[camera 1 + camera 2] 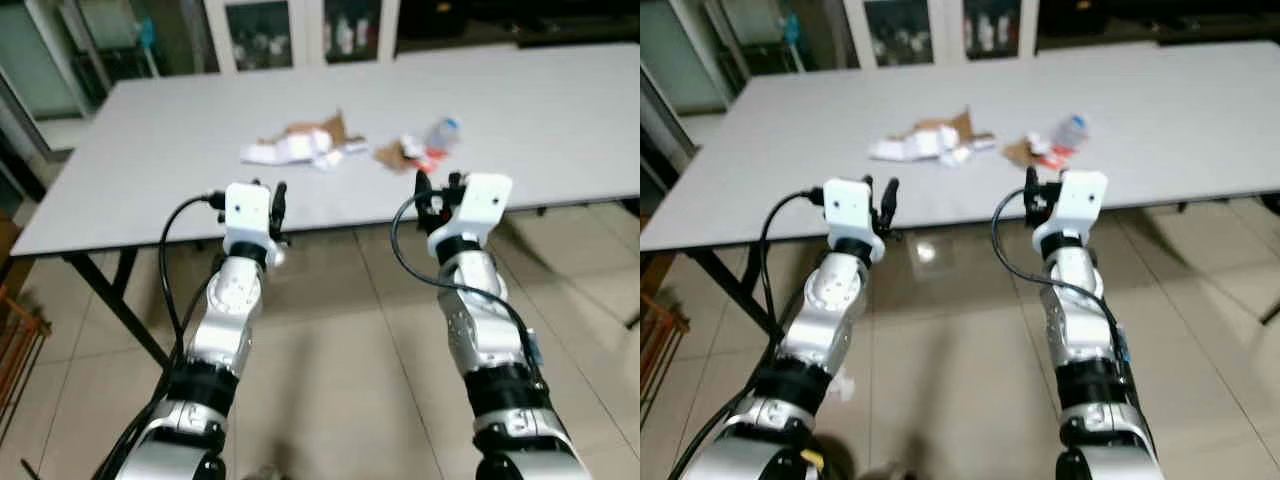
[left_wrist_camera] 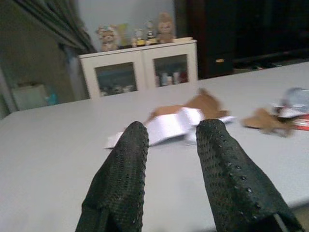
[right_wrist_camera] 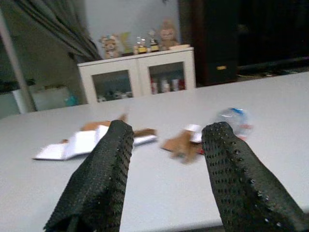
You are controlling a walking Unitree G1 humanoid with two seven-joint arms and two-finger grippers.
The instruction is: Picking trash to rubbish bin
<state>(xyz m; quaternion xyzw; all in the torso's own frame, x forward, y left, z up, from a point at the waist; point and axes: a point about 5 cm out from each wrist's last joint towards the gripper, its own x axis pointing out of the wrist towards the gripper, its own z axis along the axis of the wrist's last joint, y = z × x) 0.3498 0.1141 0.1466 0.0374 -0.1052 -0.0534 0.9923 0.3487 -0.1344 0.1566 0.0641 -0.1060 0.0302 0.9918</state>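
Trash lies on the grey table (image 1: pixel 150 150): a pile of white paper and brown cardboard (image 1: pixel 300 145), and to its right a brown scrap (image 1: pixel 392 154) beside a crushed clear plastic bottle (image 1: pixel 441 133) with a red label. My left gripper (image 1: pixel 268 197) is open at the table's near edge, short of the paper pile (image 2: pixel 169 123). Further right, my right gripper (image 1: pixel 440 186) is open at the same edge, just in front of the brown scrap (image 3: pixel 181 143) and bottle (image 3: pixel 232 119). Neither holds anything.
A white cabinet (image 3: pixel 140 75) with glass doors stands behind the table, with figurines on top. Black table legs (image 1: pixel 110 295) slant down to the tiled floor under the left end. An orange rack (image 1: pixel 15 340) sits at the far left.
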